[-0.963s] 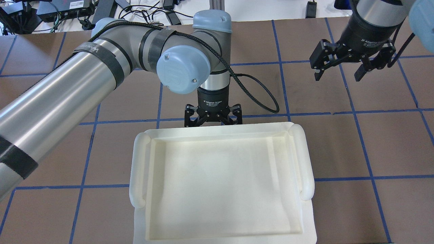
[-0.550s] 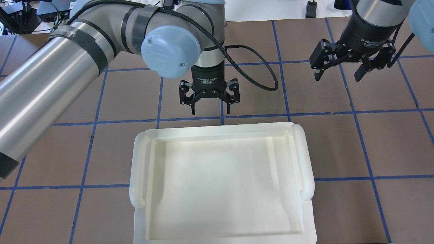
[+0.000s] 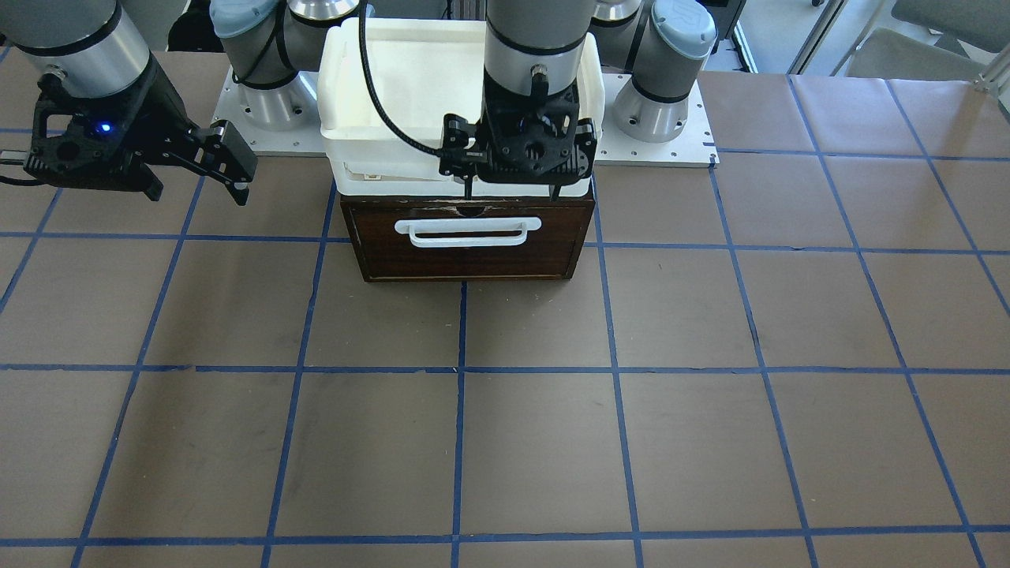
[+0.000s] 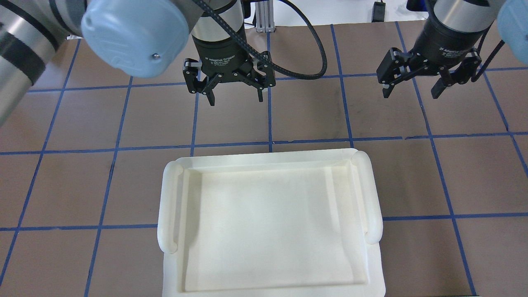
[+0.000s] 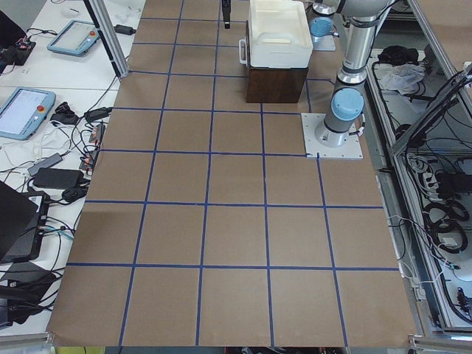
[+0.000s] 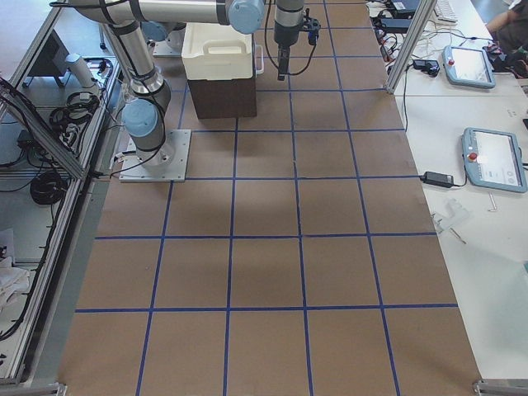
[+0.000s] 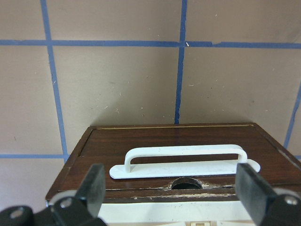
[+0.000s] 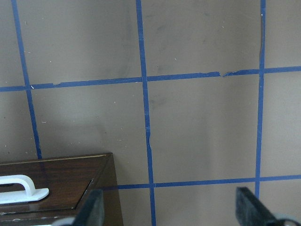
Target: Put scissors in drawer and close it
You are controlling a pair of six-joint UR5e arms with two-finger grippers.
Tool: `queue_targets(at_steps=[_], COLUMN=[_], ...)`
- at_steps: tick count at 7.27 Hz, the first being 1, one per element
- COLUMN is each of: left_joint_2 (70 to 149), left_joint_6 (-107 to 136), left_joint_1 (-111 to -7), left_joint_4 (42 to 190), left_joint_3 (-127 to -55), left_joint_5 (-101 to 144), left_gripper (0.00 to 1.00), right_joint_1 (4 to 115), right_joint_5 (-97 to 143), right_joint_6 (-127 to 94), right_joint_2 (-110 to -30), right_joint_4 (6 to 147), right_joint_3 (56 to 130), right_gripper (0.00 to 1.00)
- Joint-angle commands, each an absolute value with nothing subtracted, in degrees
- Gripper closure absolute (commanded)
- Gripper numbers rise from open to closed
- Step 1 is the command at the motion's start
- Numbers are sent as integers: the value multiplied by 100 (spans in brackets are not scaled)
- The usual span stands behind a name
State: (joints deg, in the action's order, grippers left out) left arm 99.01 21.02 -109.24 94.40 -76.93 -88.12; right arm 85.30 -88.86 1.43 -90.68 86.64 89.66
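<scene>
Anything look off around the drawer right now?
Only the drawer front: its top edge is chipped and ragged around a notch above the handle. It sits shut and square. No scissors show in any view.

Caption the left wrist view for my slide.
Left gripper, jaws open, over the closed drawer and its white handle.

Overhead: fixed behind the robot, steep down, mid-range on the white tray (image 4: 268,222) and the gridded surface (image 4: 412,173).
Front: across the surface, facing the robot, steep down. It shares the drawer (image 3: 469,260) front with both wrist views.
Left wrist: close, looking down over the white handle (image 7: 186,150).
Right wrist: close, catches only the drawer's corner.
End views: high, far, looking along the whole surface from opposite ends.
</scene>
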Motion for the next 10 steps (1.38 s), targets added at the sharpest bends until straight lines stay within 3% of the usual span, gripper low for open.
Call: queue_targets(at_steps=[1, 7, 10], left_joint_2=[9484, 8799, 8737], left_joint_6=[2144, 818, 827], left_joint_1=[-10881, -9495, -9457], left_joint_4=[9378, 9387, 9238], left_joint_3=[-8057, -8270, -8358], left_joint_5=[-8842, -8859, -8877], left_gripper=[0, 0, 0], right_joint_1=[8595, 9114, 9114], right_joint_5=[-8860, -8859, -8859], right_joint_6=[62, -457, -457], right_joint_2=[-9114, -9272, -9264], right_joint_4=[8719, 8736, 8736], right_joint_3=[8965, 8965, 8965], right_gripper=[0, 0, 0])
